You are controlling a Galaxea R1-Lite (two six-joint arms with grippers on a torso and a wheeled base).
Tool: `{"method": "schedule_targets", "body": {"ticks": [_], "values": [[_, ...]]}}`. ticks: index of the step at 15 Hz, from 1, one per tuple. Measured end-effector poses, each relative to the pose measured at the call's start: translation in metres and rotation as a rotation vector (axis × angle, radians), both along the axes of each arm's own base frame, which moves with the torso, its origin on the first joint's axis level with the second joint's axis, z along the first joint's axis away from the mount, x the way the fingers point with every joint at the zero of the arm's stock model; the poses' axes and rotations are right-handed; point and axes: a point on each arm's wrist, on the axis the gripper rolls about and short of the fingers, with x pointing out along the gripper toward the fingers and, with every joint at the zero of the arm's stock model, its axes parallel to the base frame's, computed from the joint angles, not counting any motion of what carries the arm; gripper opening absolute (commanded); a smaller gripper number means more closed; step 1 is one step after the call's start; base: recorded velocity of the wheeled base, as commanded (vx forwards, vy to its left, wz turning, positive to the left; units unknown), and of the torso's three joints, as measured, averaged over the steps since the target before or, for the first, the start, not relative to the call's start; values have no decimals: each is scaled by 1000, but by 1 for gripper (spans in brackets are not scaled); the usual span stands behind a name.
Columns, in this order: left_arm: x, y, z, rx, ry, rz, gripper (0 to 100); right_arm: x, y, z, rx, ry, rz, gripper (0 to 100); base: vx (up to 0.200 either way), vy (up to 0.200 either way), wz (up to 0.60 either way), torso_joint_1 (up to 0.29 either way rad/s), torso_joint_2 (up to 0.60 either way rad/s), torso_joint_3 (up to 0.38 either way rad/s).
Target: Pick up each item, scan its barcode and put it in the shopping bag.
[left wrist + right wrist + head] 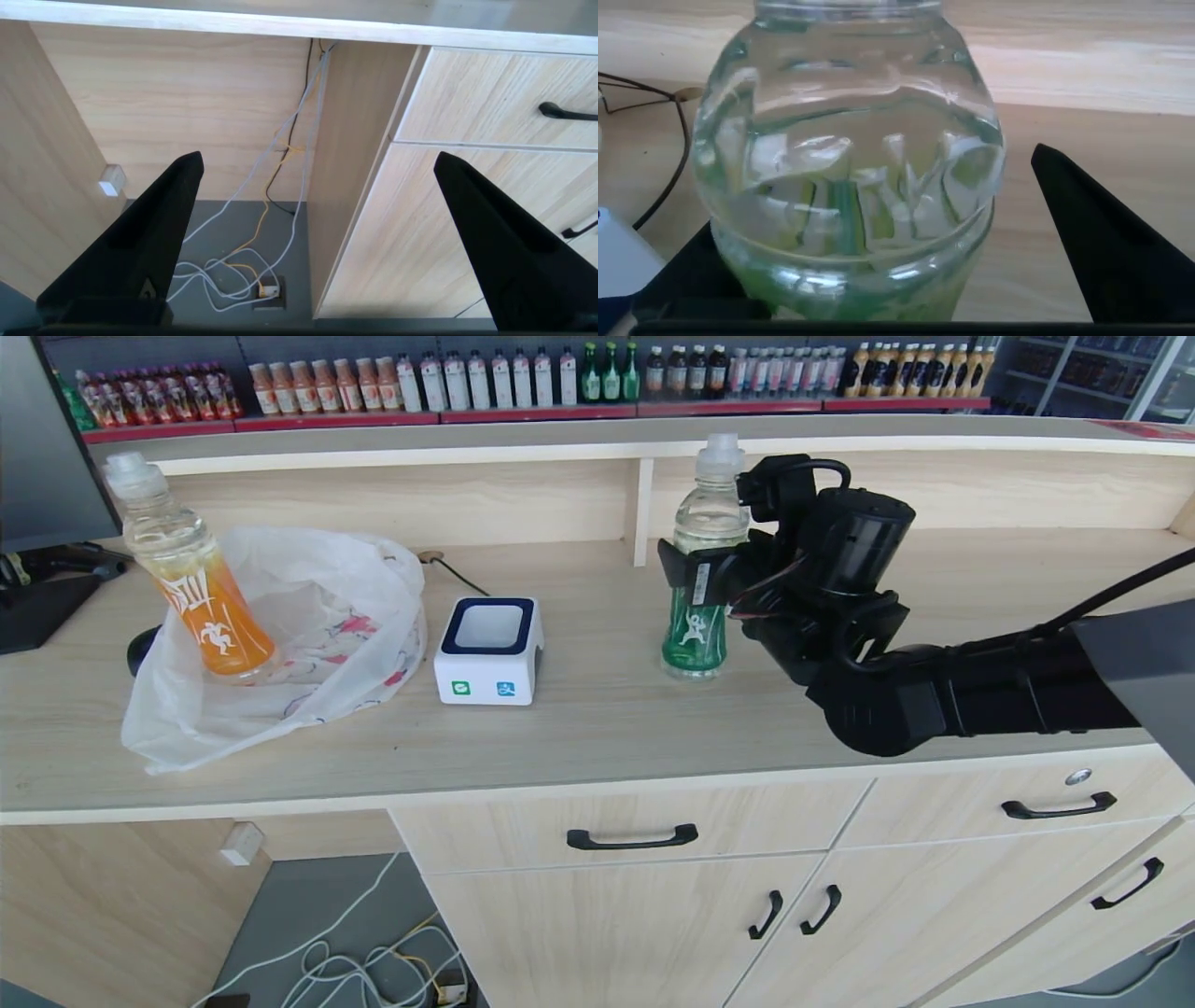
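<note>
The right gripper (717,574) stands with its black fingers (1102,252) spread to either side of the clear plastic bottle with a green label (695,635), at the level where the label begins below the shoulder; in the right wrist view a strip of counter shows between one finger and the bottle's wall, so the jaws straddle it and do not yet pinch it; the bottle stands upright on the light wooden counter (597,728), right of the white cube-shaped scanner with a dark-blue-rimmed window (488,649) and well apart from the crumpled white plastic shopping bag (364,607) at the counter's left; in that bag stands a clear plastic bottle with an orange label (210,607), a little tilted, so I judge one item done and this one in hand; the green bottle looks filled, so I expect some weight; its wall is smooth, likely slippery, and may give under a hard squeeze; the best hold seems just under the shoulder, firm but not crushing, leaving the label free to face the scanner; too loose a hold may let it slip; the left gripper (318,168) hangs below the counter's edge before the pale wooden cupboard fronts (486,93), its fingers wide apart, holding nothing.
</note>
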Motion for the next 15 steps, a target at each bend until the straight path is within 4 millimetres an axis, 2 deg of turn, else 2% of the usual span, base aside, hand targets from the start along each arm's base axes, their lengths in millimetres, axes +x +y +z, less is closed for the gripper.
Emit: {"method": "schedule_targets", "body": {"ticks": [5,9,15], "values": [[0,0,0,0,0,1,100,-1,-1,3,1,-4,0,0,0,0,0,0,0,0],[0,0,0,0,0,0,100,-7,-5,15,16,-28,-4,0,0,0,0,0,0,0],[0,0,0,0,0,0,100,-26,-15,48,55,-98,-2,0,0,0,0,0,0,0]]}}
